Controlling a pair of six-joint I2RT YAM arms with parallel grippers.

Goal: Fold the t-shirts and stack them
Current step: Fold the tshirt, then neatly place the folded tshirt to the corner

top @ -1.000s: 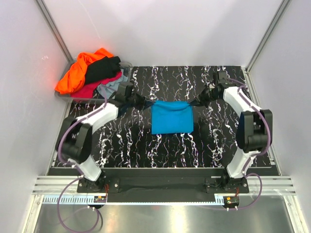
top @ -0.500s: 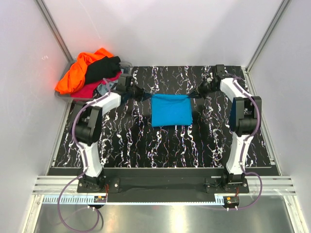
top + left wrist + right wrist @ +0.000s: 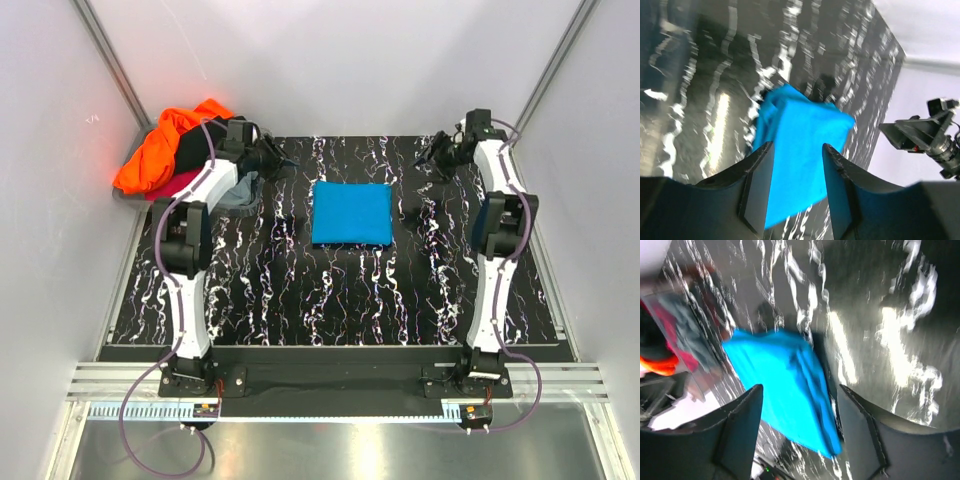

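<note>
Beyond the shirt heap (image 3: 165, 155) at 10 o'clock, the turquoise t-shirt (image 3: 350, 213) lies folded and untouched, left gripper (image 3: 278, 160) at its 10, right gripper (image 3: 433, 156) at its 2 o'clock, both with fingers apart.

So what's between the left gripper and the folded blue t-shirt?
Nothing: only bare black marbled tabletop separates the left gripper from the blue t-shirt, clearest in the top external view.

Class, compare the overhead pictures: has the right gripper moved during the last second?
Yes. The right gripper has pulled back and to the right, off the blue t-shirt, toward the far edge of the table.
</note>
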